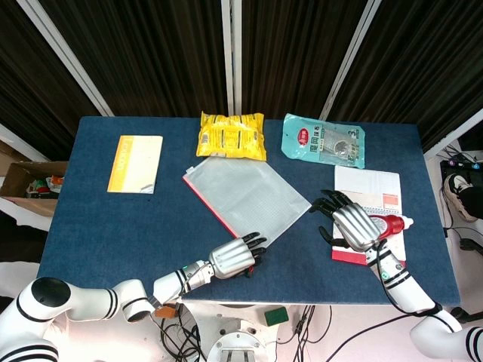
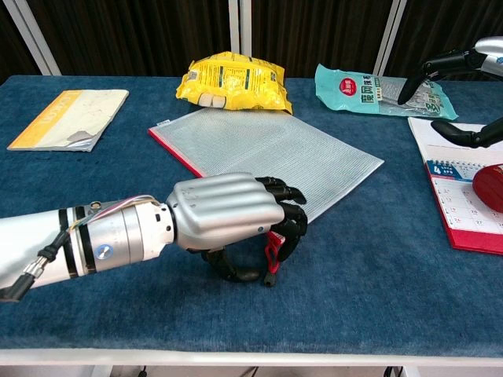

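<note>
My left robot hand [image 2: 236,216] has its fingers around the small red cord at the near corner of the mesh zipper pouch [image 2: 271,149], lying flat on the worktop [image 2: 377,283]. My grip is small, so the cord may slip out. My right robot hand [image 1: 353,226] hovers with spread fingers over the desk calendar [image 1: 370,197], near a red bottle [image 1: 391,225] it could knock.

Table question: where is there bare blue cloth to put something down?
Bare table: the wide front-left patch below the yellow booklet, and the strip between booklet and mesh pouch. Crowded: the back with yellow bag and teal packet, and the right by the calendar.
</note>
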Motion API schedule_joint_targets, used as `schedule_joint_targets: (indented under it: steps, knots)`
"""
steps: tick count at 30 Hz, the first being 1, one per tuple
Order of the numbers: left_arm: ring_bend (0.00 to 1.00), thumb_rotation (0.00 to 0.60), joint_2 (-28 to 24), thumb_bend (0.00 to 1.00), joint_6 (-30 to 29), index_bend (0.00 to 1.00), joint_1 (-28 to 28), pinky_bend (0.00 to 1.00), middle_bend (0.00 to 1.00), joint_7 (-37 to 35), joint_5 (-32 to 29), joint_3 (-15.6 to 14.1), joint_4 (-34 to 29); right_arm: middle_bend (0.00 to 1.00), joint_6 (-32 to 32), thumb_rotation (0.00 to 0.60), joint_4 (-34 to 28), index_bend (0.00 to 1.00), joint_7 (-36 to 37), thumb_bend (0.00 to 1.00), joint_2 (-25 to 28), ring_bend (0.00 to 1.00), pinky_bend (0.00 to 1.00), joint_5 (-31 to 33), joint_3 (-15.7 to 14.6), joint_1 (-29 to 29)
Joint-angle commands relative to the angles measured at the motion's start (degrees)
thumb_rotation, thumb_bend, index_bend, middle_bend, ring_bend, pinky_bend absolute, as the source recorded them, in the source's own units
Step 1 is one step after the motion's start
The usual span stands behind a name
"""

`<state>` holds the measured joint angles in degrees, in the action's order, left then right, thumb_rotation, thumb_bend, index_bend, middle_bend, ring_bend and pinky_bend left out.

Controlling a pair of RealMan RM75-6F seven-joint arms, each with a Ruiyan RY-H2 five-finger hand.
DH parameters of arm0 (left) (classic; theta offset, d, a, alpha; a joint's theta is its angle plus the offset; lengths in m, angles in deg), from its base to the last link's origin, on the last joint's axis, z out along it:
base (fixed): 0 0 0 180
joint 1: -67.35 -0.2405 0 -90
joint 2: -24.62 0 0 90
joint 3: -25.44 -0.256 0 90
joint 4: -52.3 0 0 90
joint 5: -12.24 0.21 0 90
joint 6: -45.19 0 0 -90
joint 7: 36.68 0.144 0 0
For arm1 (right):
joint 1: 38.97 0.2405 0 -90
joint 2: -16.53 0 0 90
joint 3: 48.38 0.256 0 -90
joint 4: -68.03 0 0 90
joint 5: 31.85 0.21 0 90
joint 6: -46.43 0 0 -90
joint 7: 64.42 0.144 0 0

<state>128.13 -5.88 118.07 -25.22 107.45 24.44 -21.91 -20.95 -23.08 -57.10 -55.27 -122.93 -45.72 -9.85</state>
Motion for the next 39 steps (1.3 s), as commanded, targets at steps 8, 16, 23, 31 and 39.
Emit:
schedule_joint_targets:
  steps: [8,16,23,31,39]
  knots:
    - [0.08,0.600,0.23,0.31,0.31,0.46,0.32,0.11,0.22,0.70,-0.62,0.28,-0.70,0.28,-0.51,0.600,-0.14,0.34,0.05,0.46,0.21,0.08,0.18,-0.30,-0.15,-0.32]
    - [0.08,0.600,0.72,0.31,1.08,0.46,0.54,0.11,0.22,1.55,-1.41,0.33,-0.24,0.28,-1.01,0.600,-0.24,0.34,0.10,0.46,0.39,0.08,0.18,-0.39,-0.32,-0.77]
    - [0.08,0.600,0.74,0.37,0.52,0.51,0.05,0.11,0.22,1.60,-1.57,-0.14,0.00,0.28,-0.92,0.600,-0.17,0.34,0.23,0.46,0.29,0.08,0.18,-0.50,-0.27,-0.70]
    - [0.08,0.600,1.21,0.44,-0.72,0.53,-0.60,0.11,0.22,0.98,-1.25,-0.62,0.87,0.28,-0.71,0.600,-0.22,0.34,0.00,0.46,0.24,0.08,0.18,-0.42,-0.25,-0.66]
    - [0.08,0.600,1.31,0.50,-1.37,0.56,-1.24,0.11,0.22,0.75,-1.35,-0.95,1.46,0.28,-0.69,0.600,-0.39,0.34,-0.11,0.46,0.29,0.08,0.17,-0.49,-0.26,-0.67]
